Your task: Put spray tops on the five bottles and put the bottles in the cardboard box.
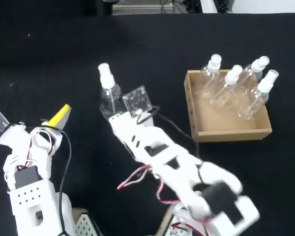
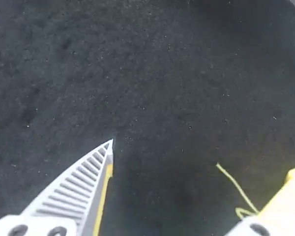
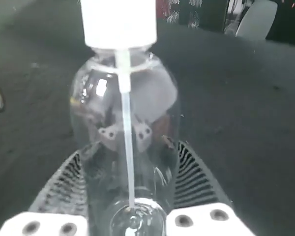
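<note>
Fingers (image 3: 192,178) of the right gripper (image 3: 132,152) were pinching the 5th bottle (image 3: 152,98) low on its clear body, 1 ribbed finger per side, as seen from the right wrist. Bottle was upright btw them, w/ its white spray top (image 3: 119,22) seated on the neck & the dip tube (image 3: 127,147) running down the middle to the base. From the high view, that bottle was over the black table (image 1: 64,49), left of the cardboard box (image 1: 233,133) & well apart from it. Couldn't tell if its base touched the cloth. A small square marker plate (image 1: 137,100) sat on the gripper just beside the bottle, & the right arm (image 1: 162,152) stretched back from there toward the near edge.

Left gripper (image 2: 201,157) had its fingers spread wide w/ nothing btw them: grey ribbed finger (image 2: 81,184) & yellow finger (image 2: 285,196) apart over bare black cloth. In the high view it was at the near-left part of the table, well apart from both bottle & box.

Box was at the right side of the table. 4 other bottles (image 1: 221,96) stood upright in it side by side, all w/ spray tops on. Near part of the box floor was bare.
</note>
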Motion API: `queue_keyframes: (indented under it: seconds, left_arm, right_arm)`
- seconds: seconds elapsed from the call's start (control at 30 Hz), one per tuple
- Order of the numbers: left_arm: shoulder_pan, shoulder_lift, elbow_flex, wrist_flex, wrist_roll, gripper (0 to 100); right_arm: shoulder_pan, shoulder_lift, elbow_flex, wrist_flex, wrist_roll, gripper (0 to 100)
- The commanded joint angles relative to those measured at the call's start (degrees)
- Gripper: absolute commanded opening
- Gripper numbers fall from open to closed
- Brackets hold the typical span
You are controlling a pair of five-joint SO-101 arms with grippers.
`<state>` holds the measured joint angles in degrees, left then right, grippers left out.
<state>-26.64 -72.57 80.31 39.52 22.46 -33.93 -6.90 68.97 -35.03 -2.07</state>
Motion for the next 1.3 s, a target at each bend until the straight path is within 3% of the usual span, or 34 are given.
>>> queue_keyframes:
  seconds: [0.0,0.2,0.4,1.13,1.27]
  left_arm:
    - [-0.7,-0.8,-0.6,-1.2,1.6,49]
    - [-0.7,-0.8,-0.6,-1.1,1.5,49]
    - [-0.7,-0.8,-0.6,-1.1,1.1,49]
    - [-1.8,-0.8,-0.8,-1.0,1.3,49]
    - [-5.4,-0.8,-1.2,-1.3,1.5,49]
  right_arm:
    - [-0.7,8.1,-3.3,-17.0,0.0,1.1]
    - [-0.9,21.8,-5.1,-32.9,-0.1,1.1]
    - [-0.7,30.3,-10.8,-33.6,-0.1,1.5]
    - [-1.9,33.4,-12.4,-33.1,-0.1,1.7]
    - [-1.9,33.4,-12.4,-33.1,-0.1,10.9]
